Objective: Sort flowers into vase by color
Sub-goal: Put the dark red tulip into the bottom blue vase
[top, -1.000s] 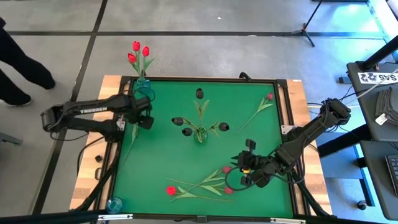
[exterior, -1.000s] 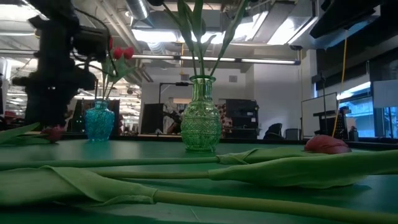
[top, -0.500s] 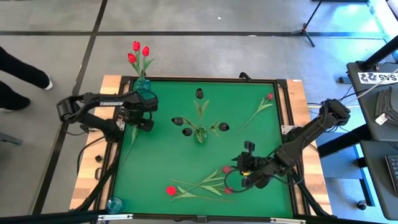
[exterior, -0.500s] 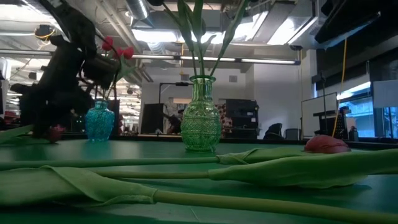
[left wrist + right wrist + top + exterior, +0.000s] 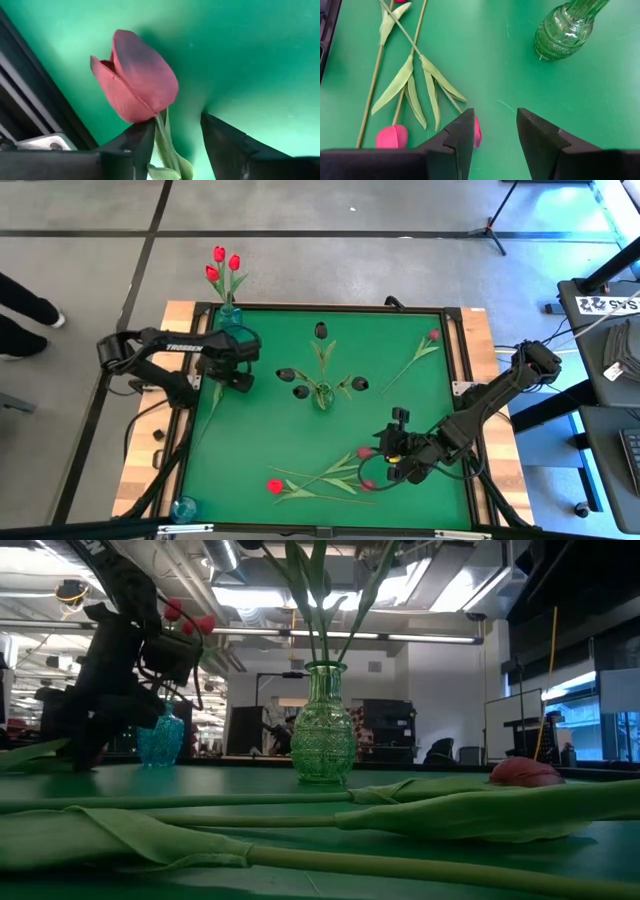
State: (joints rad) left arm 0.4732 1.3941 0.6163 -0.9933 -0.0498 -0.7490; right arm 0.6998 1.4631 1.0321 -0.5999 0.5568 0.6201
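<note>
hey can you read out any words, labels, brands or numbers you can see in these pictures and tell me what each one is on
"TROSSEN": white letters along the left arm, small, only just legible in the high view.
A white sign on the dark stand beside the table carries bold dark characters, too distorted to read reliably.
Low view: white marks on the arm at the picture's upper left are cut off and unreadable.
Both wrist views: no text.
</note>
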